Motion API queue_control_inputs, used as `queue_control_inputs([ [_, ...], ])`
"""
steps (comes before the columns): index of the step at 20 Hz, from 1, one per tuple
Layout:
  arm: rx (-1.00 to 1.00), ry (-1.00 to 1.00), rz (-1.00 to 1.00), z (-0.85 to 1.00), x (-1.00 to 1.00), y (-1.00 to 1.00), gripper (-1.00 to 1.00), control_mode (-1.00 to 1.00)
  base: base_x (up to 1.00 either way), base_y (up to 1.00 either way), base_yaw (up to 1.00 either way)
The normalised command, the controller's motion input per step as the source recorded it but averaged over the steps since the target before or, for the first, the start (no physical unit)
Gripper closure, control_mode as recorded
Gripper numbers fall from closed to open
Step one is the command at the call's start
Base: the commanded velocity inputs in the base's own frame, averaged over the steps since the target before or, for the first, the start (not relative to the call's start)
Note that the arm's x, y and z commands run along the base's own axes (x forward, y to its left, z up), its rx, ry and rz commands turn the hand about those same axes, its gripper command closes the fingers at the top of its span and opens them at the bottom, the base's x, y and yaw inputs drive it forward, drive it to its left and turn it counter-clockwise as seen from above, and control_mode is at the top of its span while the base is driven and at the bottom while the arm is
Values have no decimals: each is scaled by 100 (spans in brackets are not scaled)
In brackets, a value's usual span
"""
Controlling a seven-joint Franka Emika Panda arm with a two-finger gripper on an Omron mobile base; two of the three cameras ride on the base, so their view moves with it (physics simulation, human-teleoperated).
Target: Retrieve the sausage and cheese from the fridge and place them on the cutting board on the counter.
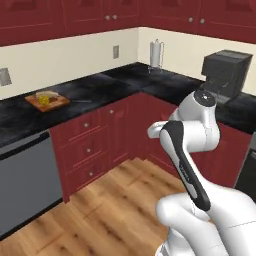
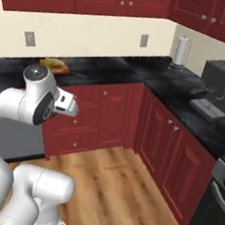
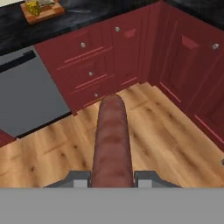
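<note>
A dark reddish-brown sausage [image 3: 112, 135] sticks forward from my gripper [image 3: 112, 178], which is shut on its near end above the wooden floor. The reddish-brown cutting board [image 1: 48, 102] [image 2: 56, 66] [image 3: 41, 12] lies on the black counter [image 1: 102, 86] [image 2: 108, 66] [image 3: 87, 15], far ahead of the gripper. On the board sits the yellow cheese [image 1: 44, 100] [image 3: 33, 7], beside a pale tan loaf [image 1: 46, 94]. The fridge is out of view.
Dark red cabinets and drawers [image 1: 92, 140] [image 3: 94, 65] run under the counter, meeting at a corner. A grey dishwasher front [image 1: 25, 175] [image 3: 26, 96] stands left of them. A coffee machine [image 1: 226, 72] [image 2: 223, 84] and a paper towel holder [image 1: 157, 54] [image 2: 182, 51] sit on the counter.
</note>
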Motion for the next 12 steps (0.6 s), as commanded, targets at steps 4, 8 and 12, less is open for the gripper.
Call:
queue_control_inputs([
  [4, 0, 0, 0, 0, 0, 0, 100, 100, 100, 0, 43],
  [8, 0, 0, 0, 0, 0, 0, 100, 100, 100, 0, 41],
  [12, 0, 0, 0, 0, 0, 0, 100, 100, 100, -2, 35],
])
